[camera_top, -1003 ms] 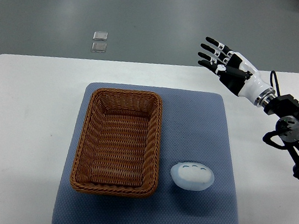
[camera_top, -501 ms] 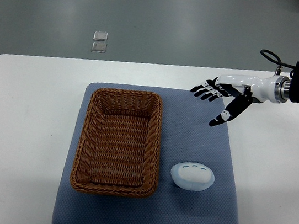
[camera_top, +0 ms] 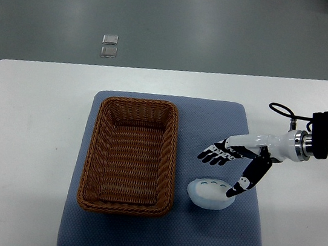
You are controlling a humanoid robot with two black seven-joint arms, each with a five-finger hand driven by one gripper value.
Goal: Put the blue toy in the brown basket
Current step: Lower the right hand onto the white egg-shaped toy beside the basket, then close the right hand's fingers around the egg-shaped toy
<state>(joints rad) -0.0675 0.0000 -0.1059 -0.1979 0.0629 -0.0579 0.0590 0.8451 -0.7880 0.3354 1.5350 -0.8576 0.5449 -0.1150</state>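
Observation:
The blue toy (camera_top: 209,194), a pale blue oval with small dark marks, lies on the blue mat (camera_top: 160,239) just right of the brown basket (camera_top: 130,154). The wicker basket holds nothing. My right hand (camera_top: 224,169) reaches in from the right edge and hovers just above the toy. Its fingers (camera_top: 213,155) are spread over the toy's far side, and the thumb tip (camera_top: 235,191) is at the toy's right edge. The hand holds nothing. The left arm is out of view.
The mat lies on a white table (camera_top: 27,140). Two small clear squares (camera_top: 108,46) lie on the grey floor beyond the table's far edge. A black cable (camera_top: 281,109) loops at my right wrist.
My right hand has come down and toward the near side, from above the table's far right to just over the toy. The toy and basket have not moved.

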